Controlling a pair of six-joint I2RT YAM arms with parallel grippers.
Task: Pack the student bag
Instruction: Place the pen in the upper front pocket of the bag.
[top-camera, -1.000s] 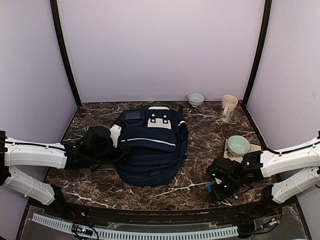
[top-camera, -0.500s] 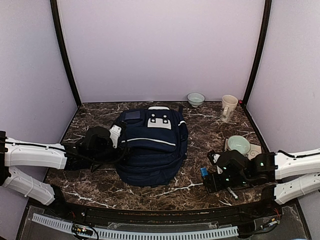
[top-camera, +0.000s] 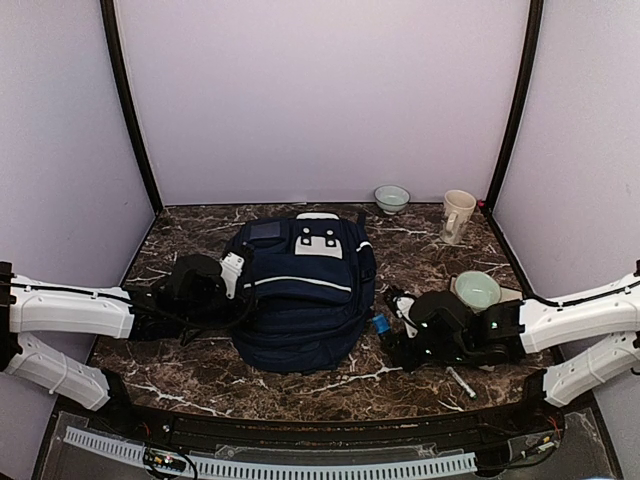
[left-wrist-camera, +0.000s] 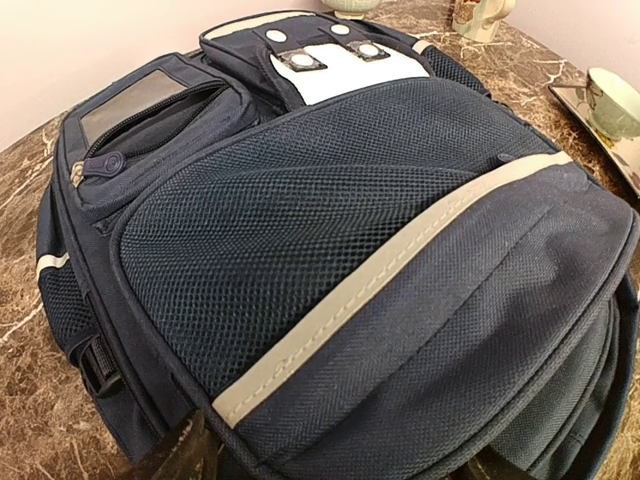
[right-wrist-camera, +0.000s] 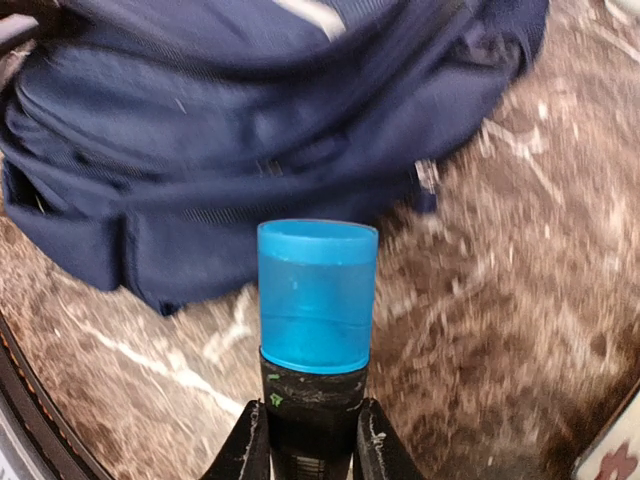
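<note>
1. Dark marble counter (top-camera: 300, 385): carries everything.
2. Large navy-blue fabric backpack (top-camera: 305, 290) with a white stripe: lies flat on its back at the middle of the counter, top toward the far edge. Judged: laid front-up so its zips can be reached.
3. Left hand (top-camera: 238, 282): at the bag's left flank, probably to steady it or work an opening. It is part open, not pinching fabric. The overhead view hides the fingertips, and the left wrist view is filled with mesh front and stripe.
4. Small side pocket (left-wrist-camera: 150, 115) with a grey panel: only the left wrist view shows its zip pull.
5. Right hand (right-wrist-camera: 310, 432): clenched on a black tube with a translucent blue cap (right-wrist-camera: 317, 295), held cap-first toward the bag's right side. Judged: an item brought for packing.
6. The overhead view shows the tube just beside the bag, not touching. The right wrist view is blurred, and I see no opening there.
</note>
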